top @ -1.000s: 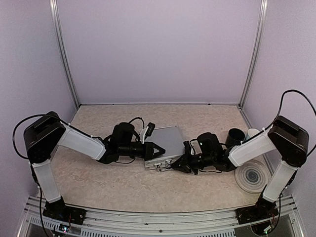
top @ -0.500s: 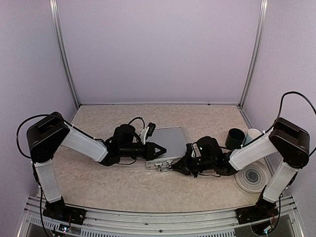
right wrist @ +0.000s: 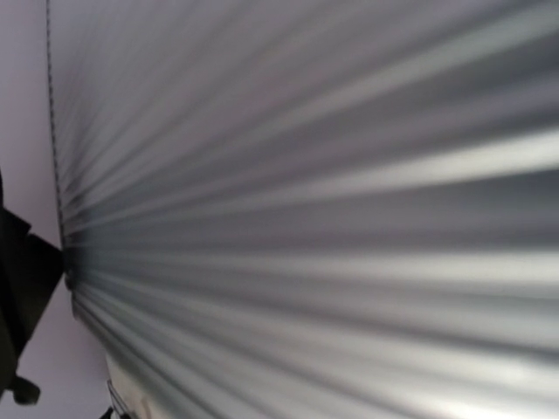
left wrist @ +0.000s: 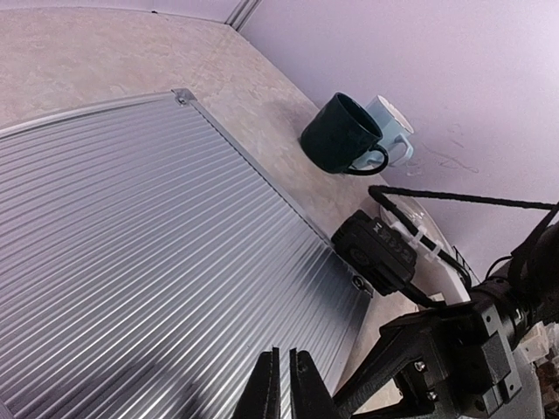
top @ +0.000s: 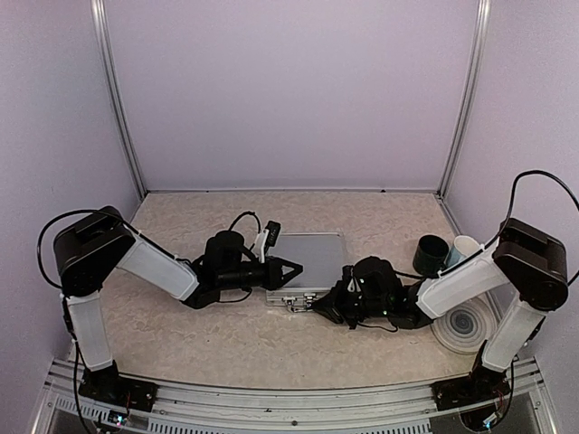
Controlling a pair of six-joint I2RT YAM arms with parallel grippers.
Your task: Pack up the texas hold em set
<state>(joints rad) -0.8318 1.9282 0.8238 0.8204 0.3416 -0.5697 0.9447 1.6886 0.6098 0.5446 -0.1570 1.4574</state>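
The right wrist view gives me almost nothing: blurred silver ribs of the case (right wrist: 349, 218) fill it, with a dark shape cut off at the left edge, and I cannot make out that gripper's own fingers. From the top view the right gripper (top: 327, 306) is a black mass at the near right corner of the case (top: 312, 258), beside the latch hardware (top: 298, 304) on its near edge. Its jaws are shut, but I cannot tell whether they touch the metal. The contents of the set are hidden, as the lid is down.

The case lies flat at mid table (top: 199, 334), between the two arms. The left gripper (top: 291, 269) reaches in from the left over the near left part of the lid. In the left wrist view the left gripper (left wrist: 281, 384) has its fingers drawn narrow, almost together, holding nothing, just above the ribbed lid (left wrist: 131, 262). Contact there is unclear.

Right of the case stand a dark mug (top: 432, 253) and a pale-blue mug (top: 460, 249), touching each other. A grey ringed coaster (top: 463, 323) lies nearer, at the right edge.
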